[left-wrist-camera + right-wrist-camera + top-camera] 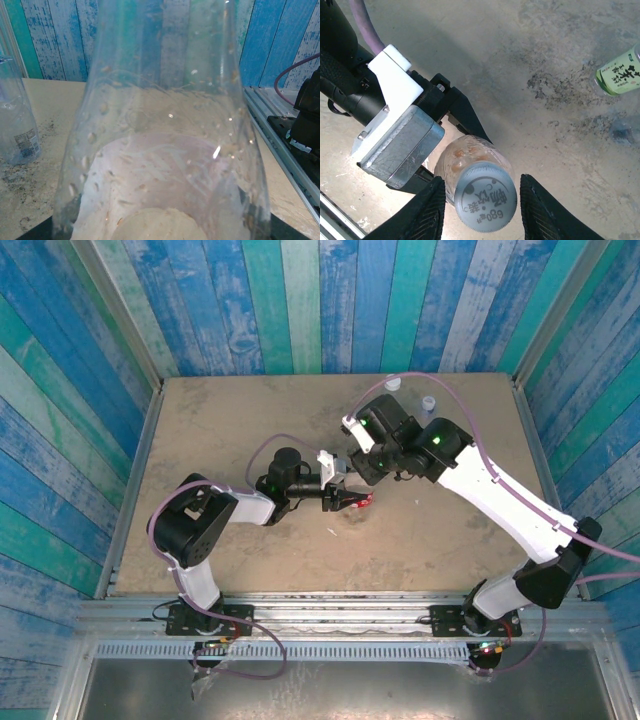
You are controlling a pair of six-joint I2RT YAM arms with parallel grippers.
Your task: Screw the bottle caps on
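A clear bottle (470,155) stands upright at the table's middle, with a bit of red showing low on it (361,502). A pale grey ribbed cap (485,196) with printed characters sits on its neck. My left gripper (343,498) is shut on the bottle's body, its black jaws pressed to both sides, and the clear wall (165,150) looms close in the left wrist view. My right gripper (481,200) hangs over the cap and is open. Its dark fingers (427,210) flank the cap with small gaps.
A green-yellow-labelled bottle (619,75) stands off to the right in the right wrist view. Two bottles (392,386) (428,403) stand at the table's far edge. Another clear bottle (17,125) is at the left of the left wrist view. Wooden walls enclose the table.
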